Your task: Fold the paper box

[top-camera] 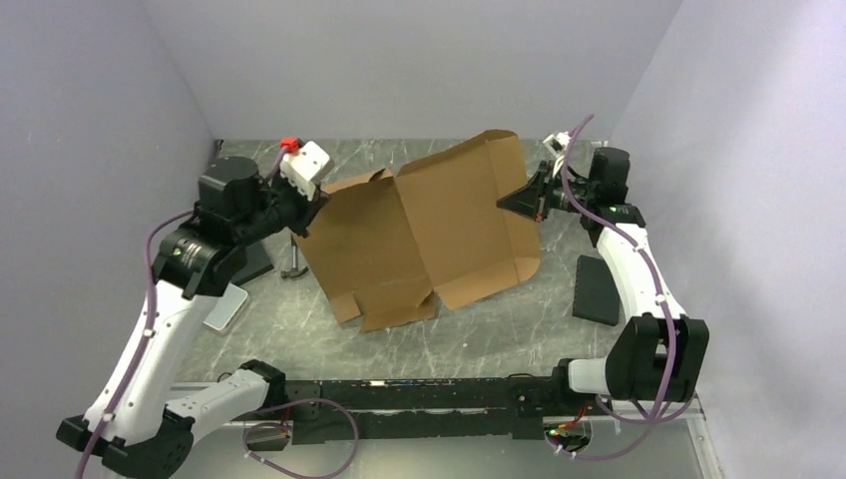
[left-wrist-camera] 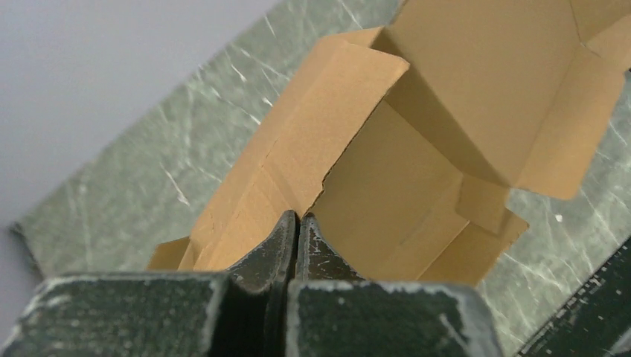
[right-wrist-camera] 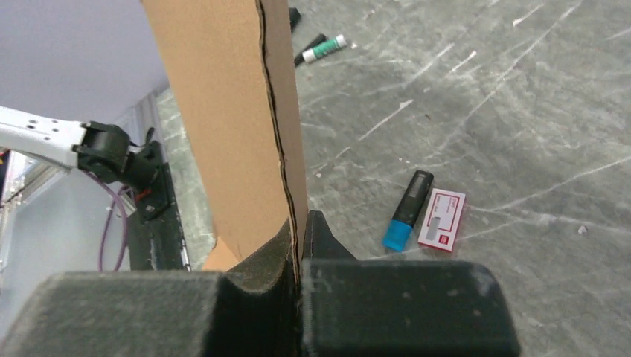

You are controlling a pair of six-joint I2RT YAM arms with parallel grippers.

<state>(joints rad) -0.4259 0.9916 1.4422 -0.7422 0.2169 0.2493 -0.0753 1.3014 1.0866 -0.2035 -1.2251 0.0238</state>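
— where is the paper box (top-camera: 429, 239)?
— in the middle of the table (top-camera: 499, 334), standing half open. my left gripper (left-wrist-camera: 298, 221) pinches its left edge tight, my right gripper (right-wrist-camera: 298, 223) its right edge.

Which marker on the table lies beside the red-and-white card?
The black marker with the blue end; the green-and-white marker lies well away from the card.
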